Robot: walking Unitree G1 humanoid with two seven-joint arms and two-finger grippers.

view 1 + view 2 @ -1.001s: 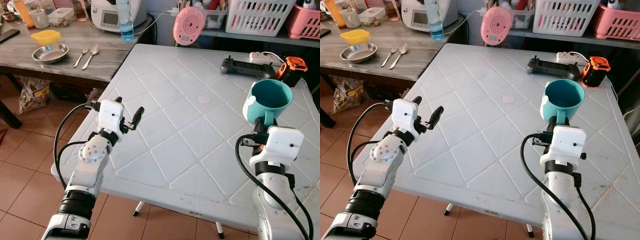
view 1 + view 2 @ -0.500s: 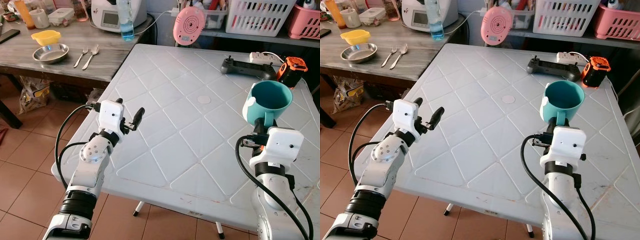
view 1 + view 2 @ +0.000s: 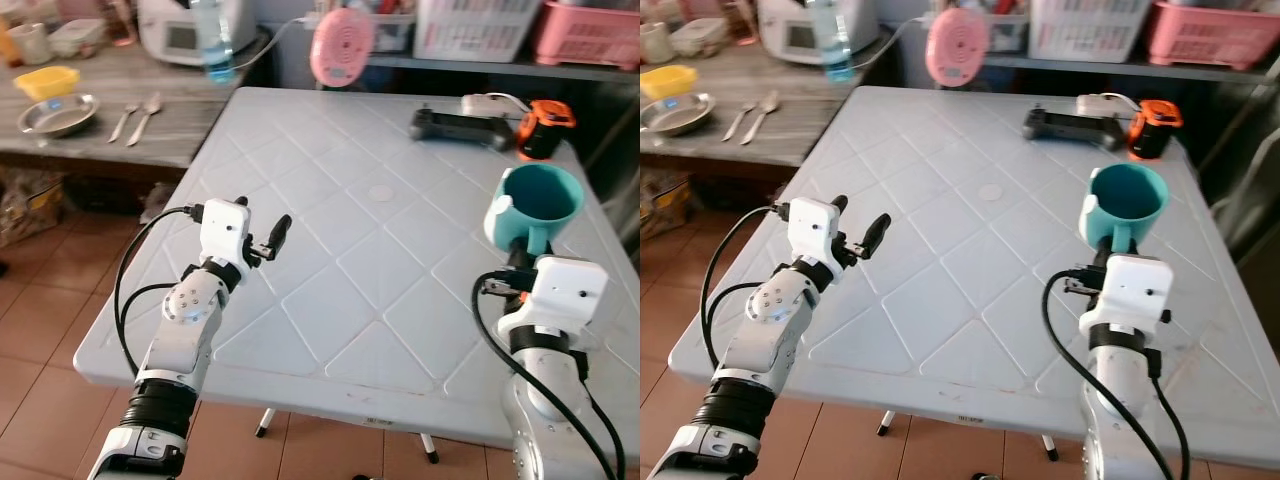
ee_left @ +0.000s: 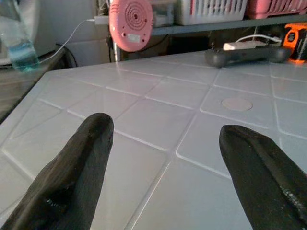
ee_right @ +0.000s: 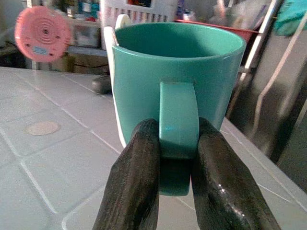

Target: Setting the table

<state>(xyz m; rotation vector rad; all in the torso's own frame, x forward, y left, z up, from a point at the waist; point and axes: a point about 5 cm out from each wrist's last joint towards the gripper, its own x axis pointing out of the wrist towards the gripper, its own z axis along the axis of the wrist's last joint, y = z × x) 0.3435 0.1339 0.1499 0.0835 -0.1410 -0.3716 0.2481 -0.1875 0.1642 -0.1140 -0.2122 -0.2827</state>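
On my far left I see the wooden side table with a yellow bowl, a steel dish, a fork and a spoon lying side by side, and a water bottle near its right end. A white appliance stands behind the bottle; I can read nothing on it.

My left gripper hovers just inside the left edge of the white table, fingers spread apart and holding nothing. In the left wrist view both fingers point across bare tabletop toward the far side.

The middle of the table is open all the way across, with only a small round cap set flush in the surface. Its near edge runs beneath both my arms.

At the far edge a pink round device leans behind the table; it carries a small label, too small for me to read. Further right on the table lie a black controller, a white power strip and an orange and black tool, all close together near the far right corner. Baskets, a white one and a pink one, sit on the shelf behind.

My right gripper is clamped on the handle of the teal mug, which is held upright above the table near its right edge. A white strip runs down the mug's side; I cannot read any writing on it.
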